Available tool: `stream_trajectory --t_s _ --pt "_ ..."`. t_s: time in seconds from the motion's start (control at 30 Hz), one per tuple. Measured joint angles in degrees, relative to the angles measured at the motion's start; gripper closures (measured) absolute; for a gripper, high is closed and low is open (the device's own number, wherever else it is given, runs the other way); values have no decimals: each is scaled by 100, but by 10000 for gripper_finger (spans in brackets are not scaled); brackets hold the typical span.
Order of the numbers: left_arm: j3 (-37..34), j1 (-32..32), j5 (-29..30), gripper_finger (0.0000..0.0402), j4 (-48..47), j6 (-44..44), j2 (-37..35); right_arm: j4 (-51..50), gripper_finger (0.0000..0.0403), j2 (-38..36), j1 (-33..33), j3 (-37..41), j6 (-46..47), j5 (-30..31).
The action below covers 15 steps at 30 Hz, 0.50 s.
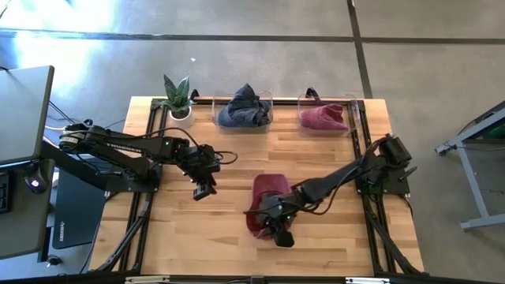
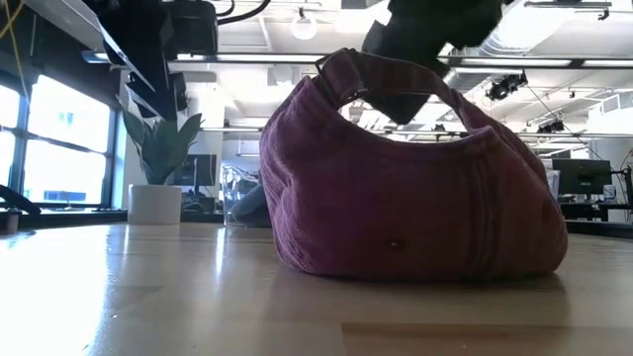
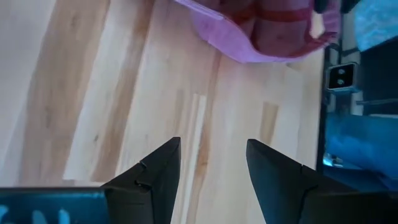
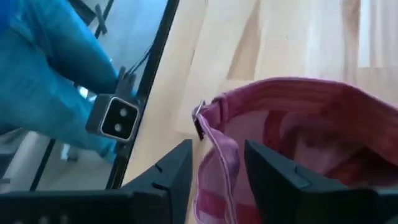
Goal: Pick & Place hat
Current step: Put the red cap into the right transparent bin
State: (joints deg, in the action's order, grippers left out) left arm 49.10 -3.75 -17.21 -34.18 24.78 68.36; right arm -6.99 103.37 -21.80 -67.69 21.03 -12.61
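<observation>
We see the right pincer (image 4: 214, 177), part open, straddling only the maroon hat (image 1: 264, 203) strap, which may slip free

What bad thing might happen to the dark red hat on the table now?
The right gripper straddles only the thin strap edge of the dark red corduroy hat, so the hat might slip free when lifted. Two clear bins at the back already hold hats, so it might land on top and tumble out.
</observation>
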Motion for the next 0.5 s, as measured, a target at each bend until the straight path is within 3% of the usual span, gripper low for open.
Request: stream_trajectory --t_s 0.1,0.27,0.37,0.5 --pt "0 -2 -51 223 3 -55 0 -62 296 31 2 -109 115 -84" --pt "0 0 11 223 138 -59 0 -133 389 23 3 -189 678 -490" --pt "0 0 34 223 276 -68 0 -355 385 -44 4 -267 1259 -736" --pt "0 0 30 223 461 -73 0 -856 396 -347 60 -298 1937 -598"
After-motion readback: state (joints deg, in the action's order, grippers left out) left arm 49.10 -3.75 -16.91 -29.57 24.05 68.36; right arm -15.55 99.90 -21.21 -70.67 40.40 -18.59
